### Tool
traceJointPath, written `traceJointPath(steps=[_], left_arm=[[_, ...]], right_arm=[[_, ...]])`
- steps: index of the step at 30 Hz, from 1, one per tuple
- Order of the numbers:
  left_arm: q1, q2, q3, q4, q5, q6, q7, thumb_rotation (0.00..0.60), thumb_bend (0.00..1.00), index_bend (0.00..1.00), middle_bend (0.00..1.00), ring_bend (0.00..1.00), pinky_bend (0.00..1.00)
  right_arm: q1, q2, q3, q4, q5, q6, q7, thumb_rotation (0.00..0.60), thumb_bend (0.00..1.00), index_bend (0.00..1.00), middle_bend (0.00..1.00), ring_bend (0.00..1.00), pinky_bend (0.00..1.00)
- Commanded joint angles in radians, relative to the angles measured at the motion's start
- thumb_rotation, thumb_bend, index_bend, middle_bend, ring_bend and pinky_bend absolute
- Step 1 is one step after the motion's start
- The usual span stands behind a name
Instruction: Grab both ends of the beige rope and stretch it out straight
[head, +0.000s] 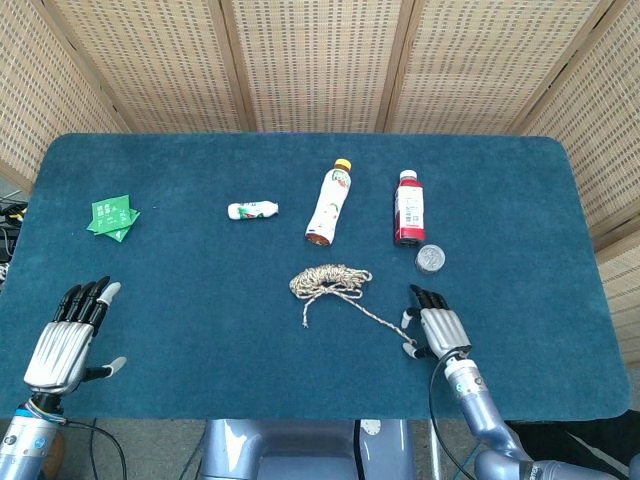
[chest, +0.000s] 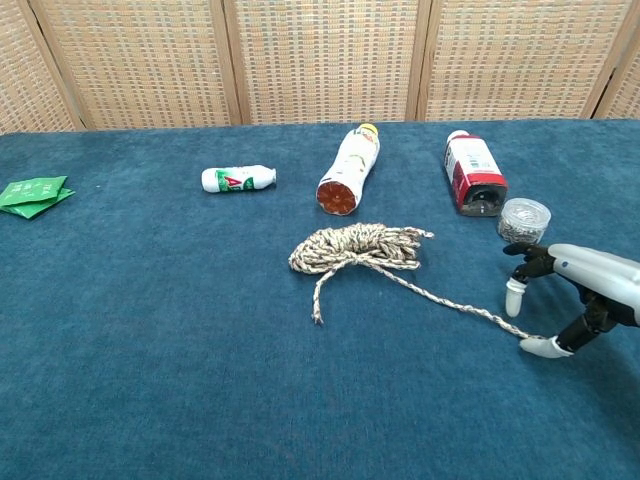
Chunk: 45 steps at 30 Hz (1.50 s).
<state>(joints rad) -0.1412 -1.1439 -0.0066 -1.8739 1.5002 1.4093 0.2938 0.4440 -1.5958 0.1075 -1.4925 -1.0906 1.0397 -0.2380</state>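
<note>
Blue carpet-like tabletop (head: 200, 300), and nearest me are my two hands. My left hand (head: 65, 335) hangs at the near left corner, fingers spread, holding nothing, well apart from everything. My right hand (chest: 560, 300) sits near right, fingers parted and arched over the loose end of the beige braided rope (chest: 360, 248); thumb tip lies just beside or touching that end, but nothing is pinched yet, so empty as far as I can tell.

Rope: a messy coil at mid-table, one long tail running right and toward me to my right hand, a second short tail poking out toward me on the coil's left side.

Further back: small round silver-capped jar (chest: 524, 219) just beyond my right hand, red-labelled bottle lying down (chest: 473, 178), tall white bottle with yellow cap lying down (chest: 347, 170), small white bottle on its side (chest: 237, 179), green packets (chest: 33, 194) far left.

Risks, my guess: the thin flat tail could slip out of a shallow pinch. My right hand could knock the jar, which is close. The left hand has a long reach to the short tail. Pulling could drag the whole tangled coil instead of unwinding it.
</note>
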Motion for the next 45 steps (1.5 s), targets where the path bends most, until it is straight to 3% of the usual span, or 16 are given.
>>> traceJointPath(steps=[1, 27, 36, 45], left_arm=[[-0.001, 0.000, 0.001, -0.001, 0.000, -0.002, 0.001, 0.600, 0.08, 0.00, 0.00, 0.00, 0.00], [-0.005, 0.001, 0.000, -0.004, -0.007, -0.007, -0.003, 0.600, 0.08, 0.00, 0.00, 0.00, 0.00], [-0.006, -0.001, 0.001, -0.003, -0.009, -0.008, 0.001, 0.600, 0.08, 0.00, 0.00, 0.00, 0.00], [-0.011, -0.010, -0.001, 0.001, -0.014, -0.013, 0.016, 0.600, 0.08, 0.00, 0.00, 0.00, 0.00]], right_arm=[[-0.001, -0.002, -0.002, 0.010, -0.001, 0.001, -0.001, 0.600, 0.25, 0.47, 0.00, 0.00, 0.01], [0.011, -0.019, -0.002, 0.023, 0.031, -0.012, -0.059, 0.600, 0.36, 0.55, 0.00, 0.00, 0.01], [0.012, -0.020, -0.010, 0.024, 0.036, -0.016, -0.077, 0.600, 0.45, 0.56, 0.00, 0.00, 0.01], [0.003, -0.040, -0.010, 0.054, -0.010, 0.022, -0.057, 0.600, 0.46, 0.64, 0.02, 0.00, 0.01]])
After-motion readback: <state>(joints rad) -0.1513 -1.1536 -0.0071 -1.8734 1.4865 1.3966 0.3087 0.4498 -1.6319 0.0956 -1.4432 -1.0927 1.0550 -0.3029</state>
